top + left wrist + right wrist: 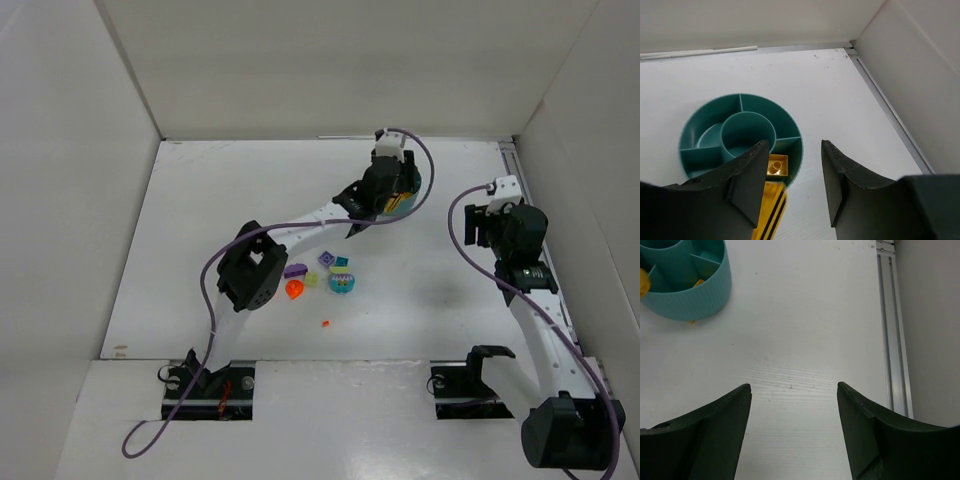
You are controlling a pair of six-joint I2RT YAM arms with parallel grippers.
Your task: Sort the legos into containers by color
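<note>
We note the flat, matte white table [200, 220], enclosed by plain white walls, with an aluminium rail [887, 330] along its right edge. The left arm [300, 225] reaches across to the far centre-right of the table. The right arm [535, 310] stands along the right side.

The left gripper [792, 167] hangs above the near rim of the tub [684, 135], its two dark wedge-shaped fingers part open with a dark-striped yellow piece between them. The right gripper [794, 395] is spread wide and empty over bare table, with the tub to its upper left.

The tub is round, teal, smooth plastic inside. Thin radial walls split it into wedge compartments around a central ring, and its outer wall [695, 305] is finely ribbed. One square yellow brick [777, 165] with a single round stud lies in the wedge nearest the left gripper.

Other legos lie loose near the table centre, well apart from the tub:
- a teal block with a yellow top [342, 283]
- a purple brick [295, 270]
- a rounded orange-red piece [294, 290]
- a light green bit [311, 279]
- a small purple tile [327, 258]
- a small teal bit [342, 262]
- a tiny orange-red speck [325, 323], alone, nearer the arm bases
</note>
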